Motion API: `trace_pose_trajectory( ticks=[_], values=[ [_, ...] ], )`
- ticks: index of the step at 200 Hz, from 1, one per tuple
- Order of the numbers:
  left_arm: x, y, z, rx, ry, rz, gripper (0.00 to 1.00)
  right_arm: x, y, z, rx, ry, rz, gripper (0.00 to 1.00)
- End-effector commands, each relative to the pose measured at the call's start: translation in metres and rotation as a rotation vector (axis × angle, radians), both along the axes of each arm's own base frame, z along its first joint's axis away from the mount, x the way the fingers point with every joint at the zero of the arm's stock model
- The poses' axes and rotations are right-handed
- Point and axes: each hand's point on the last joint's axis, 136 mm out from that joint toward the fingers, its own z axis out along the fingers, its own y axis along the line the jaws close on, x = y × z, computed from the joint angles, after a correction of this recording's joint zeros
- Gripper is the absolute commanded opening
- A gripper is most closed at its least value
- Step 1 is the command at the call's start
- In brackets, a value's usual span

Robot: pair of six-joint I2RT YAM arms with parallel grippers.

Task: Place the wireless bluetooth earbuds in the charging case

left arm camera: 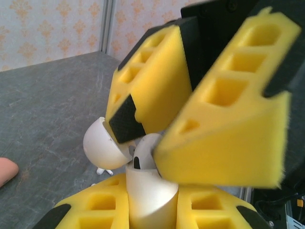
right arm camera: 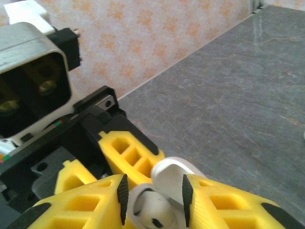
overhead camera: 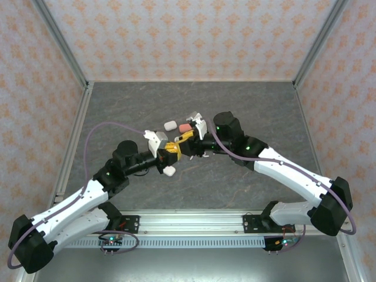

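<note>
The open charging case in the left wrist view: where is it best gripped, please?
Probably by the lower body of the charging case, from both sides, as the left tool does: its lid stands open leftward and the top must stay free.

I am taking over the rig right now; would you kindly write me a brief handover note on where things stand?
Left gripper: shut on the white rounded plastic charging case, held upright with its lid open.
Right gripper: fingers partly apart either side of a small white stemmed earbud in the case mouth; I cannot tell whether they grip it.
Elsewhere: a second white case and a coral-pink case lie on the grey table.
Done: one earbud is in the case mouth.
Left: check it is fully seated, withdraw the right gripper, shut the lid.
</note>
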Motion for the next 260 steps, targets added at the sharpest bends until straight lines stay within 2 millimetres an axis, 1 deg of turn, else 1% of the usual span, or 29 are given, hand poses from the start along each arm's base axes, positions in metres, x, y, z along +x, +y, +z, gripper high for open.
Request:
trace_pose_trajectory(
  ticks=[1, 27, 54, 71, 81, 83, 85, 106, 122, 140, 146, 158, 180, 212, 222, 225, 229, 240, 260],
  values=[
    [-0.007, -0.002, 0.036, -0.087, -0.120, -0.031, 0.00, -0.012, 0.009, 0.013, 0.028, 0.014, 0.069, 0.40],
    [-0.008, -0.001, 0.037, -0.090, -0.124, -0.030, 0.00, -0.005, 0.005, 0.023, 0.011, -0.012, 0.020, 0.44],
    [-0.007, 0.000, 0.035, -0.085, -0.124, -0.022, 0.00, 0.005, -0.007, 0.039, -0.012, -0.058, -0.067, 0.48],
    [-0.007, 0.001, 0.034, -0.079, -0.124, -0.019, 0.00, 0.012, -0.019, 0.048, -0.018, -0.088, -0.134, 0.54],
    [-0.007, 0.001, 0.033, -0.075, -0.122, -0.017, 0.00, 0.020, -0.025, 0.044, -0.039, -0.086, -0.180, 0.58],
    [-0.007, 0.001, 0.033, -0.075, -0.123, -0.016, 0.00, 0.018, -0.030, 0.050, -0.027, -0.099, -0.189, 0.59],
    [-0.007, 0.001, 0.033, -0.074, -0.123, -0.015, 0.00, 0.018, -0.032, 0.052, -0.025, -0.103, -0.197, 0.60],
    [-0.007, 0.002, 0.031, -0.066, -0.122, -0.011, 0.00, 0.025, -0.051, 0.051, -0.041, -0.114, -0.282, 0.67],
    [-0.007, 0.003, 0.029, -0.060, -0.121, -0.009, 0.00, 0.032, -0.066, 0.046, -0.053, -0.109, -0.347, 0.77],
    [-0.008, 0.005, 0.028, -0.053, -0.123, -0.005, 0.00, 0.038, -0.081, 0.036, -0.071, -0.081, -0.403, 0.92],
    [-0.008, 0.006, 0.027, -0.049, -0.122, 0.000, 0.00, 0.040, -0.084, 0.031, -0.081, -0.065, -0.419, 1.00],
    [-0.008, 0.007, 0.025, -0.043, -0.120, 0.006, 0.00, 0.045, -0.092, 0.021, -0.091, -0.027, -0.452, 0.99],
    [-0.010, 0.010, 0.021, -0.039, -0.116, 0.012, 0.00, 0.060, -0.107, -0.003, -0.128, 0.050, -0.569, 0.99],
    [-0.015, 0.015, 0.020, -0.045, -0.119, 0.019, 0.00, 0.069, -0.109, -0.046, -0.229, 0.110, -0.589, 1.00],
    [-0.016, 0.017, 0.021, -0.045, -0.123, 0.024, 0.00, 0.072, -0.107, -0.060, -0.273, 0.128, -0.586, 0.95],
    [-0.017, 0.018, 0.021, -0.045, -0.125, 0.026, 0.00, 0.072, -0.107, -0.061, -0.282, 0.128, -0.584, 0.93],
    [-0.017, 0.019, 0.022, -0.045, -0.127, 0.029, 0.00, 0.074, -0.105, -0.072, -0.314, 0.146, -0.578, 0.89],
    [-0.018, 0.021, 0.022, -0.044, -0.132, 0.034, 0.00, 0.077, -0.100, -0.088, -0.365, 0.182, -0.558, 0.83],
    [-0.020, 0.025, 0.024, -0.042, -0.145, 0.047, 0.00, 0.080, -0.085, -0.117, -0.411, 0.262, -0.510, 0.71]
  ],
)
